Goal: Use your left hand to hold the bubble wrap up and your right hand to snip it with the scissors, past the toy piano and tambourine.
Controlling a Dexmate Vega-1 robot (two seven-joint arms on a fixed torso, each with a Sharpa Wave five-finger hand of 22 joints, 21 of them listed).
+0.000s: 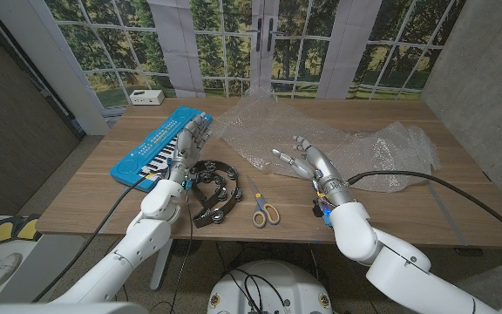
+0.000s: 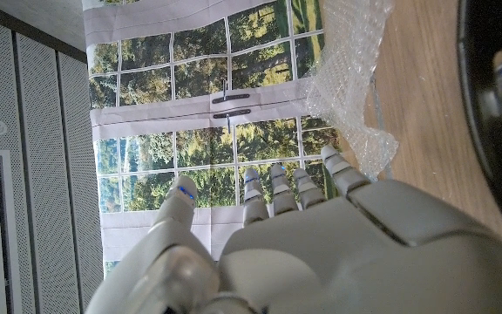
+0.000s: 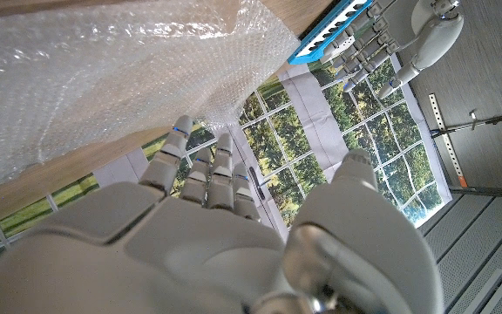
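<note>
A small white box (image 1: 146, 97) sits at the table's (image 1: 408, 205) far corner, well beyond the left hand's fingertips, before a forest-window backdrop (image 1: 225, 39) with grey wall panels (image 2: 24, 157) alongside.

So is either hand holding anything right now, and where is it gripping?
Nothing is held. The left hand and right hand are both open, and the scissors lie untouched on the table.

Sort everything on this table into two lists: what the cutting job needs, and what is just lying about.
Needed for the job:
bubble wrap
scissors
left hand
right hand

Lying about:
toy piano
tambourine
white box at the table's far left corner
</note>
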